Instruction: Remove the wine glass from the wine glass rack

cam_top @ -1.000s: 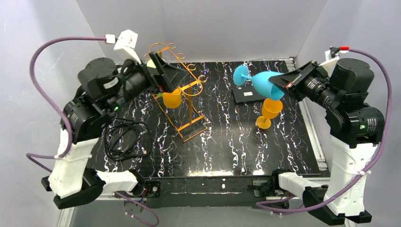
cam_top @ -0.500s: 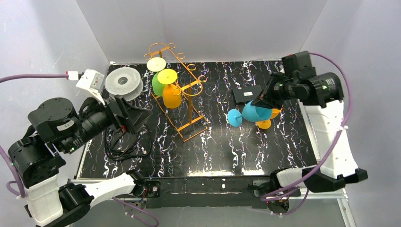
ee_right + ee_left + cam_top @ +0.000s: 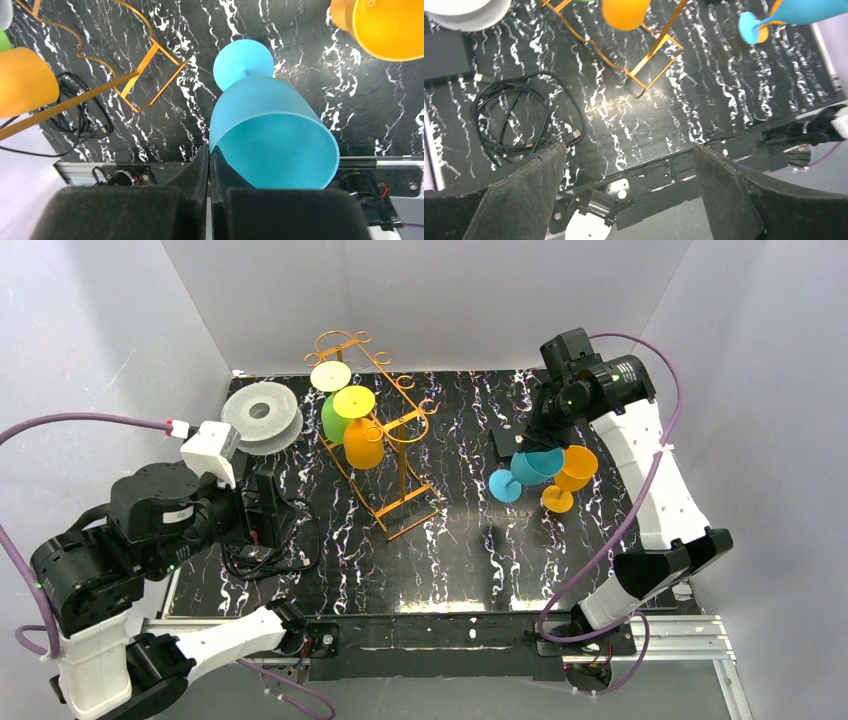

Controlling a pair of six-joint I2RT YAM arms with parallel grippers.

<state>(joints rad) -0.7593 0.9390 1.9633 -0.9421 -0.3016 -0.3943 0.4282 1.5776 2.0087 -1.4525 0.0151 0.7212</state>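
The right gripper (image 3: 209, 152) pinches the rim of the blue glass (image 3: 535, 466) - its fingers are pressed together on the thin wall, as the right wrist view shows. The glass is off the rack (image 3: 403, 475) and well to its right. It hangs tilted over the right half of the table (image 3: 450, 560), with its mouth up toward the gripper and its foot lower and to the left. I cannot tell whether the foot touches the table. Just right of it a standing orange glass (image 3: 573, 468) is upright on the table, near the blue bowl. A flat black slab (image 3: 512, 437) lies behind them.

The rack stands at the back, left of centre. A hung orange glass (image 3: 363, 445) and a green glass (image 3: 333, 420) hang from it bowl-down, side by side. A yellow foot (image 3: 354, 401) and a white foot (image 3: 330, 375) show above them.

The left gripper (image 3: 629, 150) is spread wide and holds nothing. It hangs low at the left edge of the table over a coiled black cable (image 3: 262, 545) - well apart from the rack. A white spool (image 3: 262, 416) sits in the back left corner.
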